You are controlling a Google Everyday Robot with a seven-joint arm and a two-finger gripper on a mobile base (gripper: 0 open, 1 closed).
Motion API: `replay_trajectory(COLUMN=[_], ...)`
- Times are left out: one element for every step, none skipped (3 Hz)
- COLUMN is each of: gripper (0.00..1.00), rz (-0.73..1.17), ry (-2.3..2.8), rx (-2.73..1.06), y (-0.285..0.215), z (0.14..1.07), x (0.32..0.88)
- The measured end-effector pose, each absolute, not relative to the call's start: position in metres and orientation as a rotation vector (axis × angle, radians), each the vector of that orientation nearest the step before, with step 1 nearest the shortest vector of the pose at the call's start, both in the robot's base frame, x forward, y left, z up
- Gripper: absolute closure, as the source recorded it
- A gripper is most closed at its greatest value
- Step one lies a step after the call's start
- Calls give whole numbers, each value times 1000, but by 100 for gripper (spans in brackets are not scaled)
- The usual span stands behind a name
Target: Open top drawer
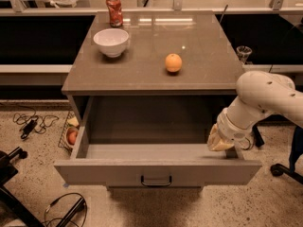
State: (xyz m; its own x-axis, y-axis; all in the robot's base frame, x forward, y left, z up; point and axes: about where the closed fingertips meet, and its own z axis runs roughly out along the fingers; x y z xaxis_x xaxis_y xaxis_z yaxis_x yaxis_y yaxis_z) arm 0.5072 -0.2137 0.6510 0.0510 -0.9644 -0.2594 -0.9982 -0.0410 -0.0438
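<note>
The top drawer (94,171) of the grey-taupe cabinet stands pulled far out, showing its deep plain grey inside (147,150). Its small dark bar handle (156,181) is at the centre of the front panel. My white arm (260,98) comes in from the right. My gripper (218,140) hangs at the drawer's right side wall, near the front right corner, away from the handle. I see nothing held in it. No lower drawers show in this view.
On the cabinet top (213,56) are an orange (173,63), a white bowl (111,42) and a red can (114,11). A wire basket with fruit (70,131) and cables (31,124) lie on the floor at left. A chair base (284,169) stands at right.
</note>
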Motion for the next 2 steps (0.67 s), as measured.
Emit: replay_trajectory(gripper=[100, 100], rz=[277, 277], ry=[2052, 2083], rx=[-2091, -2059], y=[-218, -225], z=[634, 634], x=[483, 459])
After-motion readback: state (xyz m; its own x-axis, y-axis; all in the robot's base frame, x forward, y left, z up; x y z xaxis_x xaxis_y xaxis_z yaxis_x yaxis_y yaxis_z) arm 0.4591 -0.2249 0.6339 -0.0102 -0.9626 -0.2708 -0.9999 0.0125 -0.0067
